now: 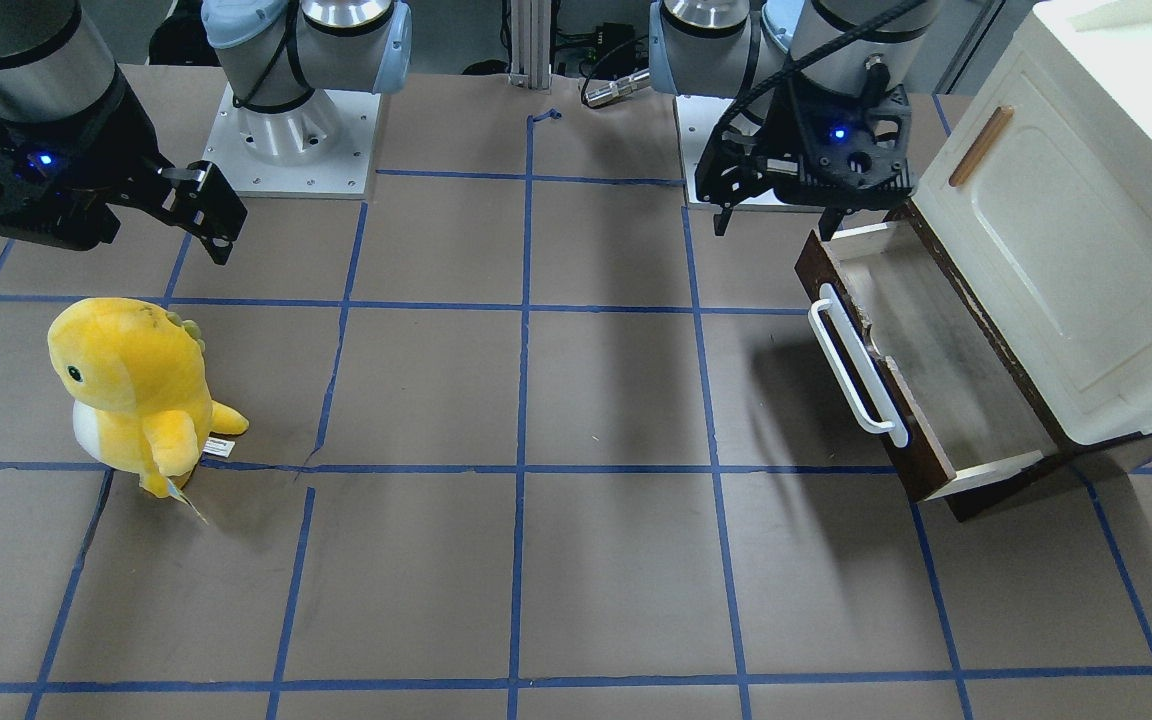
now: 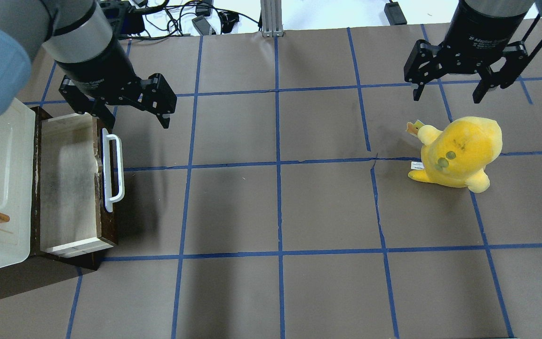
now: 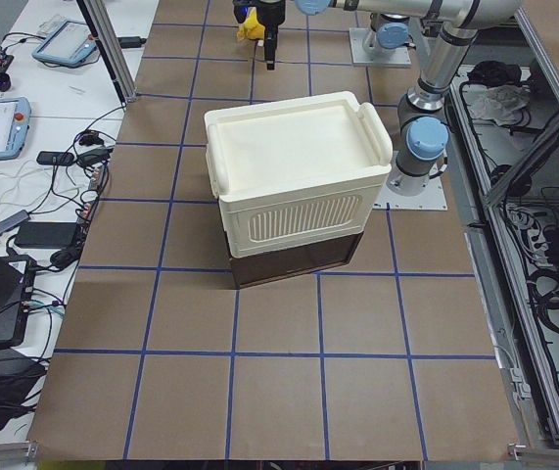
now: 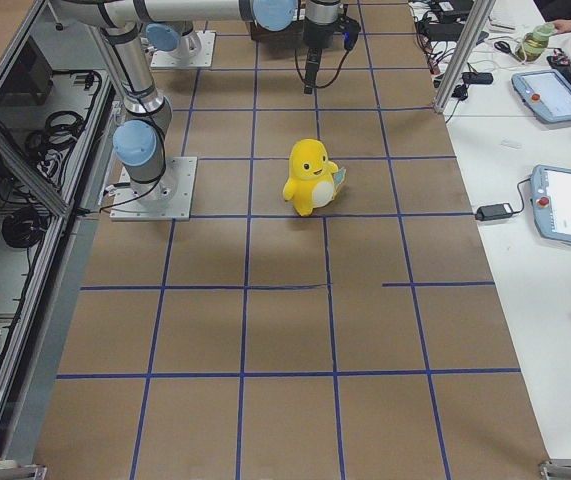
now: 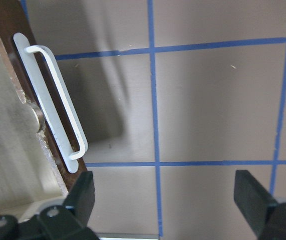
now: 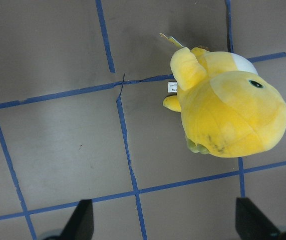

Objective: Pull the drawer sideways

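The drawer [image 1: 936,350] stands pulled out of the cream cabinet [image 1: 1066,230], its dark brown front and white bar handle [image 1: 856,365] facing the table's middle. The overhead view shows its greyish inside [image 2: 66,179] and handle [image 2: 111,167]. My left gripper [image 2: 134,120] is open and empty. It hovers above the handle's robot-side end and touches nothing. In the left wrist view the handle [image 5: 52,107] lies ahead of the open left gripper [image 5: 165,200]. My right gripper [image 2: 446,96] is open and empty, far from the drawer.
A yellow plush toy [image 2: 459,150] stands just in front of the right gripper; it also shows in the right wrist view [image 6: 228,110]. Brown table paper with blue tape lines [image 2: 278,162] covers the table. The cabinet door has a small light-wood handle [image 1: 981,145].
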